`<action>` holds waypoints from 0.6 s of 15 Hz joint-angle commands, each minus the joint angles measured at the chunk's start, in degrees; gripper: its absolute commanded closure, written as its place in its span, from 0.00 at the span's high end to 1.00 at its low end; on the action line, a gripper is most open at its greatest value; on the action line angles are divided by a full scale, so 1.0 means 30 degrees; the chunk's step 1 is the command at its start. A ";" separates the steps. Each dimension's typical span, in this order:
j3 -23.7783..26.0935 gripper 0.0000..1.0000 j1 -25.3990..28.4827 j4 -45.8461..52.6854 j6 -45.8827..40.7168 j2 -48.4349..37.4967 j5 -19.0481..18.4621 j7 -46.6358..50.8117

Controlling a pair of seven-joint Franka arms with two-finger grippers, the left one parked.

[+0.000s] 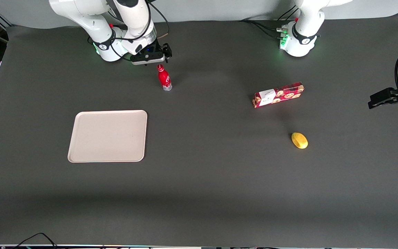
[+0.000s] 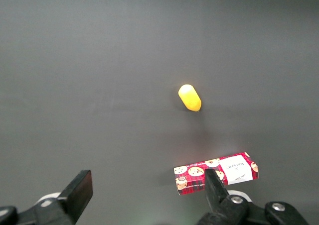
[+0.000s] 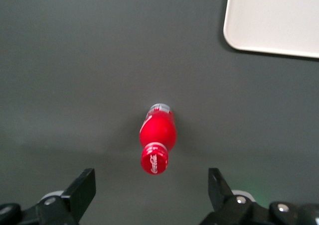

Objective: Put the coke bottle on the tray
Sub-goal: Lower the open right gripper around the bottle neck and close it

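Fingers [image 3: 82,190] of the gripper [image 1: 157,57] were spread wide apart, holding nothing, with the coke bottle [image 1: 164,78] standing upright on the dark table [image 1: 219,180] between and below them. In the front view, the right arm reached down from its base so the gripper hung just above the bottle's red cap, farther from the camera than the bottle. Nearer the camera lay the tray [image 1: 107,136], well apart from the bottle and bare.

Red coke bottle [image 1: 164,78] with white logo; pale beige-pink tray [image 1: 108,136]; red cookie-patterned box [image 1: 278,94]; yellow lemon [image 1: 299,140]; dark grey worktop [image 1: 199,180]; black gripper [image 1: 160,59].
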 commanded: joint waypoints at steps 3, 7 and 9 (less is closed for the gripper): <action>0.0886 1.00 -0.0187 -0.1469 0.1572 -0.0704 0.0904 -0.0111; 0.1062 1.00 -0.0217 -0.1735 0.2685 0.0291 0.1373 -0.0112; 0.1092 1.00 -0.0217 -0.1735 0.3242 0.0847 0.1373 -0.0054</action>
